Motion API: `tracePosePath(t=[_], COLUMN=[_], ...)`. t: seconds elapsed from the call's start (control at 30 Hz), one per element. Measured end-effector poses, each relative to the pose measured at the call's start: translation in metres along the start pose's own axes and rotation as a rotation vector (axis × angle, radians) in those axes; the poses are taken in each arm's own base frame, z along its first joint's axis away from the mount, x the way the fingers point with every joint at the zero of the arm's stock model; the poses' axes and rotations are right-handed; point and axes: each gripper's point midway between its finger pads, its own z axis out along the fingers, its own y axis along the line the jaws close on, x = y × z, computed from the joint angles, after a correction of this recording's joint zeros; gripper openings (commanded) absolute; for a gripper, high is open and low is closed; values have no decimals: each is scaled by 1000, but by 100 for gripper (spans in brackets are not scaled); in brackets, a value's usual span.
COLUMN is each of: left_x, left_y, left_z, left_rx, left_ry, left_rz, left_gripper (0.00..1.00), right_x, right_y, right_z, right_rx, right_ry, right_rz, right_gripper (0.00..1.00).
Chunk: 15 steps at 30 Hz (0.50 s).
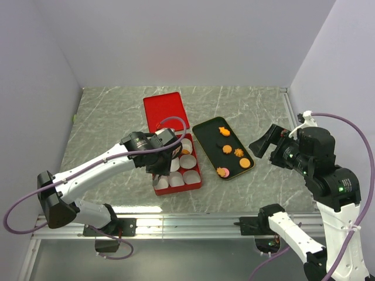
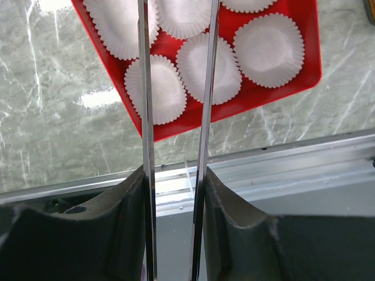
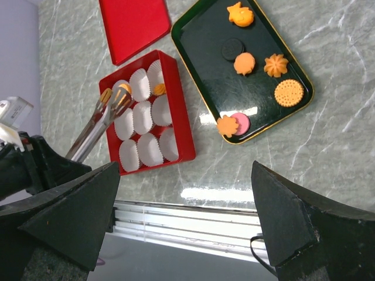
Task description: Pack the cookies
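Note:
Several cookies lie on the black tray (image 1: 202, 130): an irregular orange one with a red bit (image 3: 241, 14), a black round one (image 3: 232, 49), orange ones (image 3: 244, 62) (image 3: 275, 64) (image 3: 289, 92) (image 3: 226, 125) and a pink one (image 3: 240, 123). One orange cookie (image 1: 186, 151) sits in a paper cup of the red box (image 1: 197, 182). My left gripper (image 1: 159, 159) is shut on metal tongs (image 2: 146, 117), held above the box. Their tips (image 3: 114, 93) show orange over a far-left cup; I cannot tell if they hold a cookie. My right gripper (image 1: 266, 140) is open and empty, right of the tray.
The red box holds several white paper cups (image 2: 269, 50). Its red lid (image 1: 165, 110) lies flat behind it. A metal rail (image 2: 293, 158) runs along the table's near edge. Grey walls close in the left, back and right.

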Motion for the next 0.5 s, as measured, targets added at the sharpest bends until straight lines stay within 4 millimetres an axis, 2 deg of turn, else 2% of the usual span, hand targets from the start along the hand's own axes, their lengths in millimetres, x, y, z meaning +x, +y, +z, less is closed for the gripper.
tracePosePath(t=[0.23,0.5], left_x=[-4,-5], left_y=[1,-1], left_z=[7,31], left_rx=[-20,-76], left_ry=[-11,28], left_rz=[-33,-28], left_gripper=[34,36], right_x=[0,-1], right_y=[0,1], right_z=[-2,-3], right_rx=[-7,-10], right_ry=[-10,-14], right_rz=[-1,-1], right_gripper=[100,100])
